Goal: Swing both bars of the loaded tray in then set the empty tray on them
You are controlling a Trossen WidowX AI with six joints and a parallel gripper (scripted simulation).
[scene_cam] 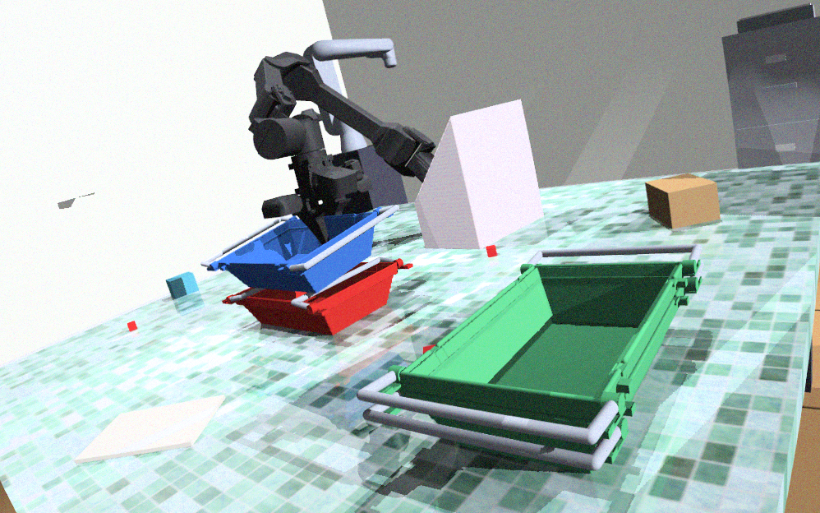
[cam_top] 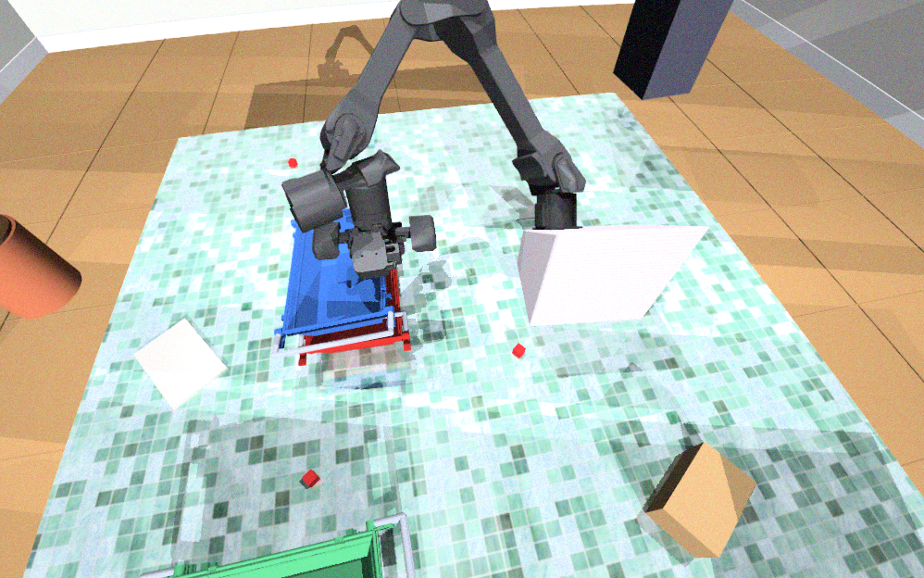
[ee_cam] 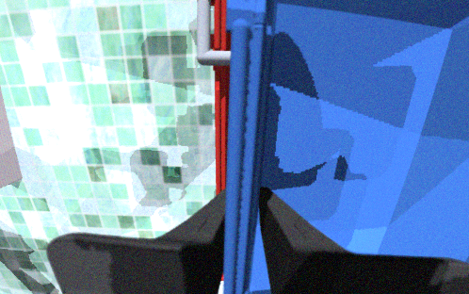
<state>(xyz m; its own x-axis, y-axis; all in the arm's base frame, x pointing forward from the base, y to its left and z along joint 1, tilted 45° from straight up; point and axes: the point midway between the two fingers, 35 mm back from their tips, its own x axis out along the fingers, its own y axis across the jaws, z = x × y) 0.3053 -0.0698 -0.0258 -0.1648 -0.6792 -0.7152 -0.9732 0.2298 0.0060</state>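
Note:
My gripper (scene_cam: 323, 238) (ee_cam: 247, 193) is shut on the long rim of the empty blue tray (cam_top: 340, 307) (scene_cam: 352, 249) (ee_cam: 400, 188), one finger on each side of it. The blue tray is over the red tray (cam_top: 361, 346) (scene_cam: 357, 303) (ee_cam: 220, 118) and looks shifted to the left in the top view. Its own bars are out over its ends. One wire bar (scene_cam: 345, 279) (ee_cam: 203, 28) of the red tray is swung in and runs under the blue tray. The other bar is mostly hidden. The red tray's load is hidden. I cannot tell whether the blue tray touches the bars.
A green tray (cam_top: 293, 559) (scene_cam: 477, 350) stands nearest the top and exterior views. A tall white block (cam_top: 606, 276) (scene_cam: 495, 175) stands right of the trays, before a second arm. An orange block (cam_top: 702, 500) (scene_cam: 692, 202), a white flat tile (cam_top: 181, 363) (scene_cam: 150, 427) and small red cubes lie around.

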